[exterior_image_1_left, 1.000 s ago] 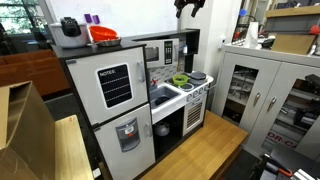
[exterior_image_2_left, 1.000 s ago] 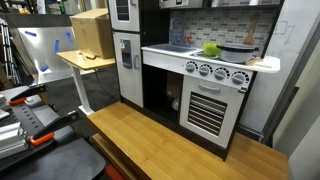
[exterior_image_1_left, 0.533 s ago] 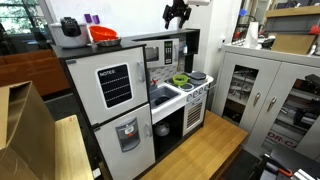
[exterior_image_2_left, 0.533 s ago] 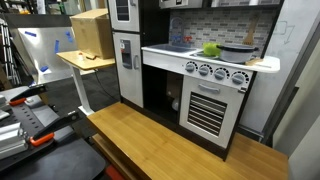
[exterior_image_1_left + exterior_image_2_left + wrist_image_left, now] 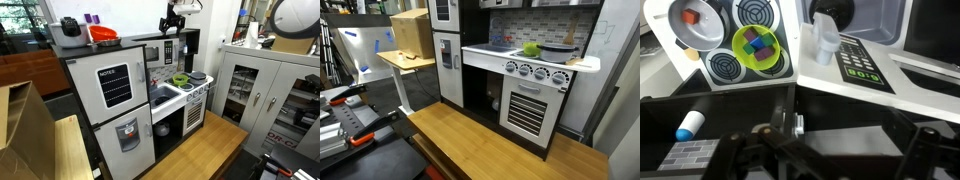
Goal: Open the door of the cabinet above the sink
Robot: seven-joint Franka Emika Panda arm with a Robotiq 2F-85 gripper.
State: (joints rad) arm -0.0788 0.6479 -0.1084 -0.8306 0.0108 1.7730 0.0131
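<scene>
The toy kitchen's cabinet above the sink [image 5: 168,51] is a dark unit with a door next to a keypad panel, and the door looks partly open. The sink [image 5: 163,97] lies below it. My gripper [image 5: 172,22] hangs just above the cabinet's top, pointing down. In the wrist view the two dark fingers [image 5: 830,160] stand wide apart with nothing between them, over the cabinet's black top [image 5: 740,100]. A small metal fitting [image 5: 797,123] sits at the top's edge. The door's handle and keypad [image 5: 855,65] show beneath. The other exterior view does not show the gripper.
A green bowl of coloured blocks [image 5: 758,48] sits on the stove [image 5: 192,82]. A blue-capped white cylinder [image 5: 690,125] lies in the cabinet's open shelf. The toy fridge [image 5: 112,100] stands beside the sink, and a grey metal cabinet [image 5: 260,95] stands further off. A wooden platform [image 5: 490,140] lies in front.
The gripper has come down and moved left in the exterior view, from the frame's top edge to just above the cabinet. Nothing else has moved.
</scene>
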